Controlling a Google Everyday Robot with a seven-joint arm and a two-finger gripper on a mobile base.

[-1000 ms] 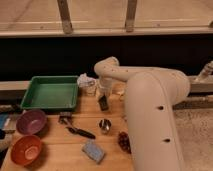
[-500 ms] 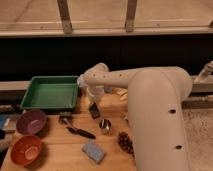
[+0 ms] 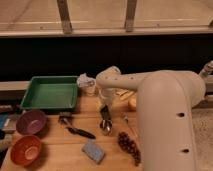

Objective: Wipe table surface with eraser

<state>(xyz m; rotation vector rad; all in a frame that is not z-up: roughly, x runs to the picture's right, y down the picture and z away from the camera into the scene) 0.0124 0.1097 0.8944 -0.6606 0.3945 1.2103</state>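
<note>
Light-brown planks make up the table (image 3: 59, 152), which is set before a dark wall panel with a pale window frame (image 3: 65, 17) above it. At the left rear a green tray (image 3: 50, 93) is placed, and a crumpled white cup (image 3: 87, 83) is seen just beside its right corner. A purple bowl (image 3: 31, 122) and an orange bowl (image 3: 22, 149) are lined up along the left edge, one in front of the other. A black-handled brush (image 3: 76, 130) is laid between the bowls and the middle of the table, and a blue-grey sponge (image 3: 93, 151) is found near the front edge. A cluster of dark red grapes (image 3: 129, 145) is spread to the sponge's right.

The right side is filled by the thick white arm (image 3: 165, 115), which is bent leftward over the table. The gripper (image 3: 104, 115) is pointed down at mid-table, just above a small metal cup (image 3: 106, 126). A small dark block, taken to be the eraser (image 3: 104, 109), is seen at the gripper's tip, off the wood. The gripper is pinched on the block.
</note>
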